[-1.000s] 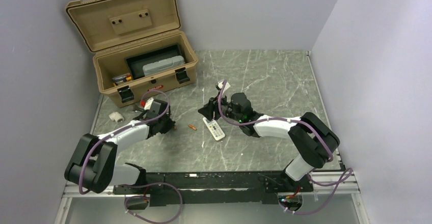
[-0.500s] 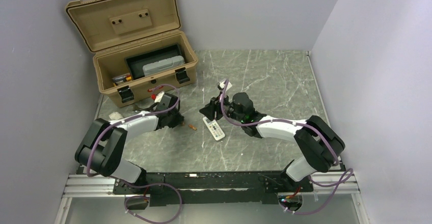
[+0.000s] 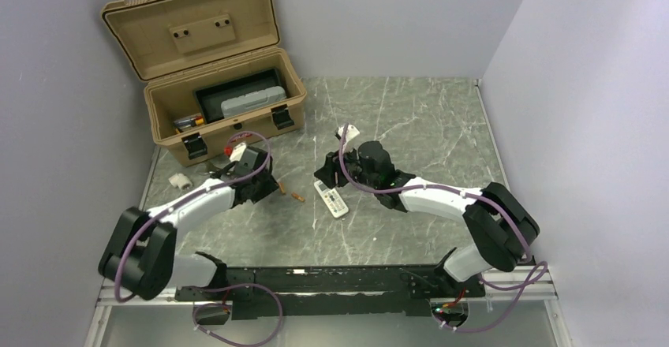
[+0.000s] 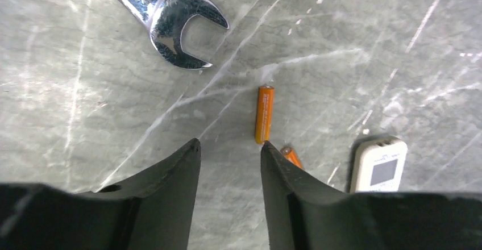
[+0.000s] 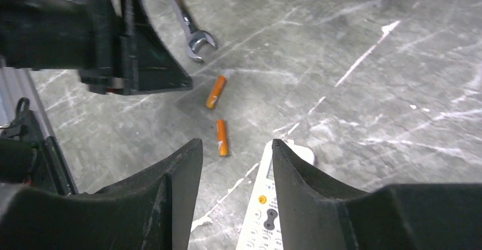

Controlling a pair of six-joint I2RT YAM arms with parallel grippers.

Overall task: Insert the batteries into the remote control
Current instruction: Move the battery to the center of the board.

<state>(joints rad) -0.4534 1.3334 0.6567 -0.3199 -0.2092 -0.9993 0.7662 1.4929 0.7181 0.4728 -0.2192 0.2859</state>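
Two orange batteries lie on the table, one (image 4: pixel 264 113) just ahead of my left gripper's (image 4: pixel 230 145) fingertips, the other (image 4: pixel 291 156) partly hidden behind its right finger. They also show in the top view (image 3: pixel 282 188) (image 3: pixel 297 198) and the right wrist view (image 5: pixel 216 92) (image 5: pixel 221 137). The white remote control (image 3: pixel 331 199) lies face up, buttons showing, to their right (image 5: pixel 264 204) (image 4: pixel 381 165). My left gripper (image 3: pixel 267 185) is open and empty. My right gripper (image 5: pixel 236 143) is open and empty, hovering over the remote's far end (image 3: pixel 325 169).
A steel wrench (image 4: pixel 170 17) lies beyond the batteries and also shows in the right wrist view (image 5: pixel 193 31). An open tan case (image 3: pixel 225 106) holding a grey case stands at the back left. A small white block (image 3: pixel 180 180) lies near the left edge.
My left gripper has risen a little. A second battery now lies on the table by its tips. My right gripper shifted slightly.
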